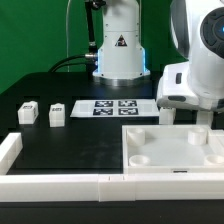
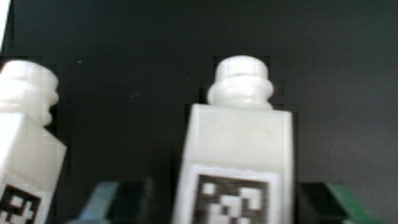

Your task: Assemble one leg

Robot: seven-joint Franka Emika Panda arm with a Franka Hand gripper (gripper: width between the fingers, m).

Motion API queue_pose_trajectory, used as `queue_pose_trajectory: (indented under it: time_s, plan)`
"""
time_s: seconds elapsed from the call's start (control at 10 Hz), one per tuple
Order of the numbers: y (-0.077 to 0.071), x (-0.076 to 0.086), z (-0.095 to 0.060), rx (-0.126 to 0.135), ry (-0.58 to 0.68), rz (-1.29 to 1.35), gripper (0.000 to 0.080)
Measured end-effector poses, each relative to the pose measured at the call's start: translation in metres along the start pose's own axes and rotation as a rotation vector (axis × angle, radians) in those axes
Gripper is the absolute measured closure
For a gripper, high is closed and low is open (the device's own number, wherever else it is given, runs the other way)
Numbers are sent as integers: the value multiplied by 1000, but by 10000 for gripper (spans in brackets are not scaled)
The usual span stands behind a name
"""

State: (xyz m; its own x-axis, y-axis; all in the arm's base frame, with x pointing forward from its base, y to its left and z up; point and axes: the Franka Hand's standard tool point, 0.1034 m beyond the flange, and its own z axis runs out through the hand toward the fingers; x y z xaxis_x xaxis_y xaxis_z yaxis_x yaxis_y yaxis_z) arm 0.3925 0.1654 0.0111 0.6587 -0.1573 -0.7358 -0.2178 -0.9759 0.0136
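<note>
Wrist view: white block leg (image 2: pixel 237 150), knobbed tip, black-and-white square marker (image 2: pixel 231 200).

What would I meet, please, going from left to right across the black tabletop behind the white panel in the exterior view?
Leftmost leg → second leg → marker board → third leg.

white rounded arm (image 1: pixel 125 60) (black triangle sticker (image 1: pixel 120 42)), black cables (image 1: pixel 72 62) at base.
</note>
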Motion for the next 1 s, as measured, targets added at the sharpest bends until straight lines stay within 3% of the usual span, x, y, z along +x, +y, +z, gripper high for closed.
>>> queue_pose_trajectory:
  time_s: [0.1, 0.7, 0.8, 1.0]
  plan:
    - [0, 0, 0, 0, 0, 0, 511]
    - [0, 0, -1, 0, 0, 0, 511]
    - [3, -3, -8, -4, 4, -4, 511]
    - [3, -19, -40, -2, 30, -15, 511]
